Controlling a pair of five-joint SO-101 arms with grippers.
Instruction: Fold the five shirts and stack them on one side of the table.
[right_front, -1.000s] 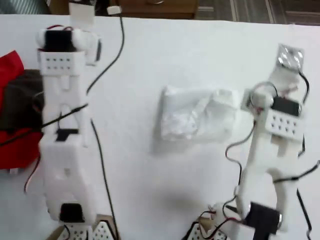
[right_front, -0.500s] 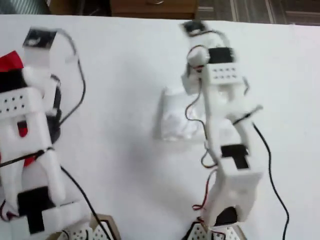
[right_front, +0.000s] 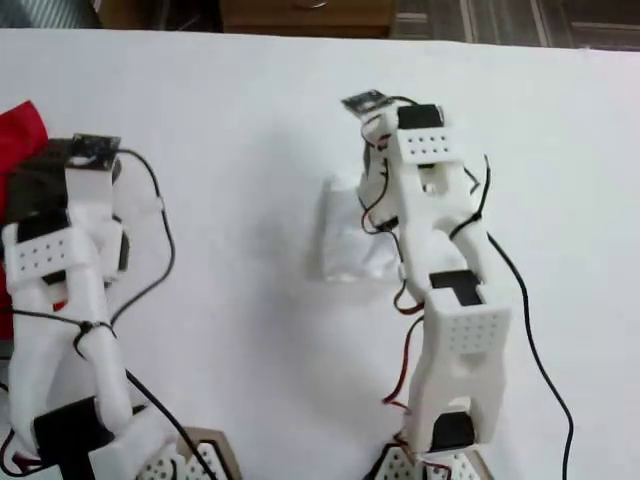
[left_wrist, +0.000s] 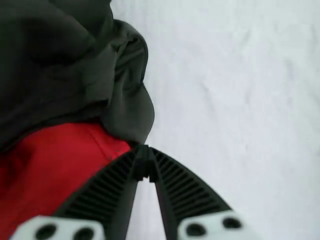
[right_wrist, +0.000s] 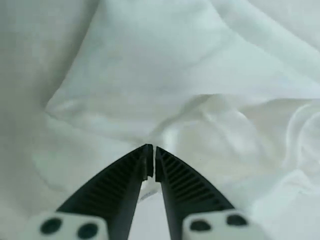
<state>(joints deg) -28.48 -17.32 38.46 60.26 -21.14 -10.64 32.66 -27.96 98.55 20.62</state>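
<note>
A crumpled white shirt (right_front: 343, 243) lies mid-table, and my right arm (right_front: 432, 200) stretches over its right half. In the right wrist view my right gripper (right_wrist: 151, 161) is shut, its tips just above the white shirt (right_wrist: 165, 75) with its folds. At the table's left edge a dark shirt (right_front: 28, 185) lies on a red shirt (right_front: 20, 125), and my left arm (right_front: 62, 260) hangs over them. My left gripper (left_wrist: 144, 172) is shut, its tips at the edge where the red shirt (left_wrist: 45, 165) and the dark shirt (left_wrist: 65, 65) meet the table.
Black cables (right_front: 155, 250) trail from both arms across the white table (right_front: 230, 150). The arm bases stand at the near edge. Open table lies between the two arms and to the right of the right arm.
The right arm has swung from the table's right side leftward over the white shirt. The left arm has swung left, over the dark and red shirts.
</note>
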